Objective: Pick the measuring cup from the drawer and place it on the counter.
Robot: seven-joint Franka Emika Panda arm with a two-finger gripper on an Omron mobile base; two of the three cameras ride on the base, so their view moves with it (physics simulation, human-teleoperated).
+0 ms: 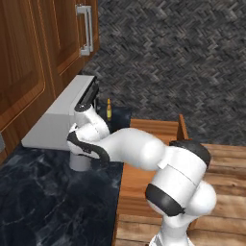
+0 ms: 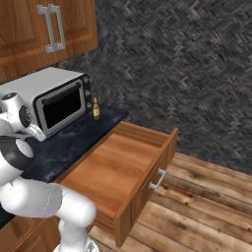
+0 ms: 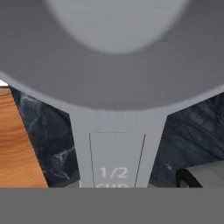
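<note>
The measuring cup (image 3: 116,65), grey metal with "1/2 cup" stamped on its flat handle, looms large in the hand view. From the left base view the cup (image 1: 79,162) is a small grey cylinder at or just above the counter (image 1: 43,202), in front of the microwave. My gripper (image 1: 79,152) is directly above it, shut on the handle, its fingers hidden by the hand and cup. The drawer (image 2: 118,167) stands pulled out, its wooden bottom bare. Dark marbled counter (image 3: 43,144) and a strip of drawer wood (image 3: 13,140) lie below the cup.
A silver microwave (image 2: 49,98) stands on the counter against the cabinets, just behind my hand. A small yellow bottle (image 2: 96,108) stands at the back of the counter by the herringbone wall. Wooden cabinet doors (image 1: 29,57) hang above.
</note>
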